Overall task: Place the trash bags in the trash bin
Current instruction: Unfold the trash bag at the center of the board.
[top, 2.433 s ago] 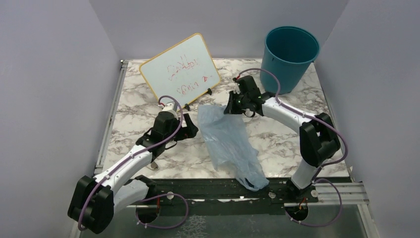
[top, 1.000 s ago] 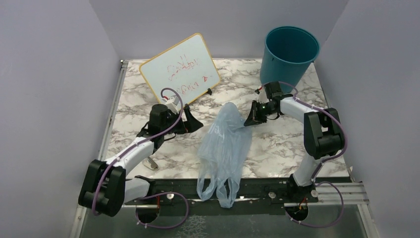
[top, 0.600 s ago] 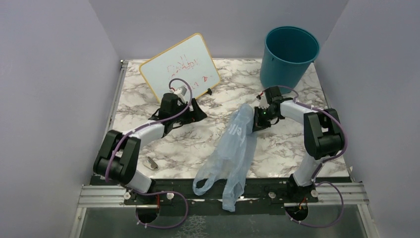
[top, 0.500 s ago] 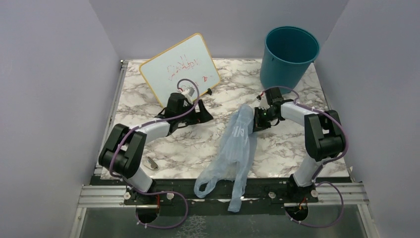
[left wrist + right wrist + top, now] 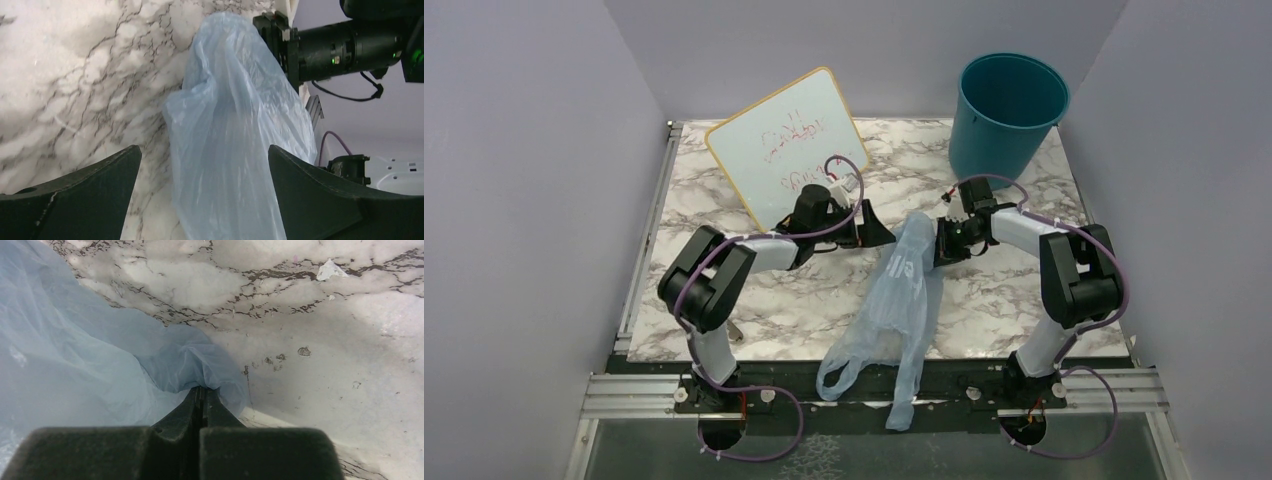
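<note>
Across the marble bench [image 5: 724, 290], the teal trash bin [image 5: 1009, 115] has not moved from the far right corner. It stands upright, with nothing of the bag in it. The pale-blue trash bag [image 5: 894, 290] is what has shifted. It no longer lies flat in the middle; its far end is drawn up, and its loose handles now trail over the bench's near edge.

Your left arm has swung from the foot of the whiteboard [image 5: 784, 145] to the centre. The left pincer [image 5: 202, 150] stands with its jaws wide apart, facing the raised bag top, and as far as the wrist view shows it is not touching the film. The right pincer [image 5: 202, 390] has stayed put for the last moment, jaws together and clamped on a bunched fold at the bag's far end, just above the bench.

It looks as if you are setting up a second grip. The bag is well apart from the bin, so the whole carry to the far right is left to do. The trailing tail may drag or snag at the near edge.
</note>
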